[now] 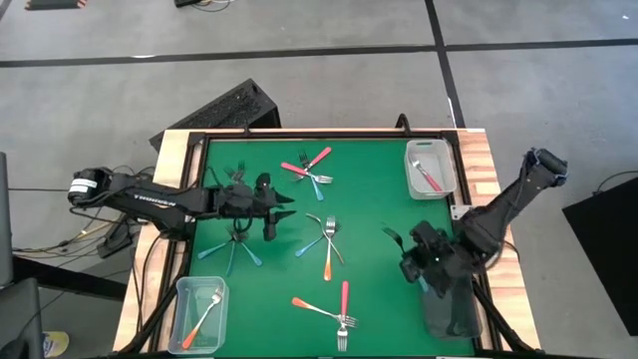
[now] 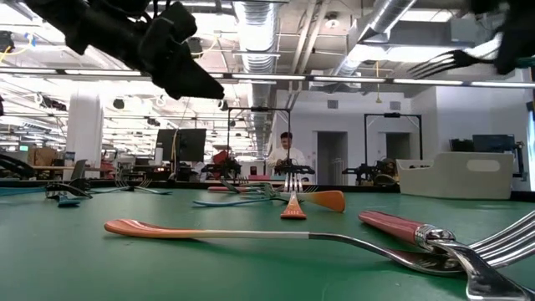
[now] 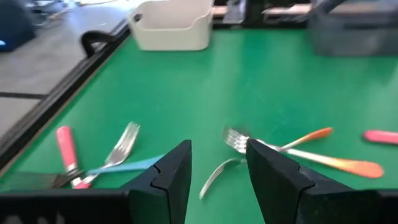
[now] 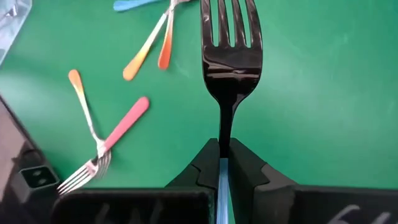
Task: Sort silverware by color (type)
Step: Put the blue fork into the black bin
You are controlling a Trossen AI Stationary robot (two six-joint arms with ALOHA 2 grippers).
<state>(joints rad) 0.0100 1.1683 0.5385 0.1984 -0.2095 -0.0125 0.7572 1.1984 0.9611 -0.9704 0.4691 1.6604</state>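
Note:
Small forks with pink, orange or light blue handles lie scattered on the green mat: a pink and blue group (image 1: 309, 170) toward the far edge, a middle cluster (image 1: 325, 244), blue ones (image 1: 239, 251) on the left, and a pink and orange pair (image 1: 334, 304) near the front. My left gripper (image 1: 279, 212) (image 3: 217, 163) hovers open above the mat, left of the middle cluster, and black forks with blue handles lie beneath it. My right gripper (image 1: 407, 247) (image 4: 224, 149) is shut on a light blue fork (image 4: 230, 56) above the mat's right part. My right gripper pinches the fork's light blue handle (image 4: 222, 177) between its two fingers, close to the metal neck. The fork lies along the fingers and sticks out ahead of them. Its tines (image 2: 451, 60) point toward the table's left. It is lifted clear of the mat, roughly level.
Three clear bins sit at the mat's corners: the far-right one (image 1: 446, 181) holds a pink fork, the near-left one (image 1: 184, 299) an orange fork, and the near-right one (image 1: 464, 319) lies partly under the right arm. A raised dark rim borders the mat. A person stands far behind the table (image 2: 288, 150).

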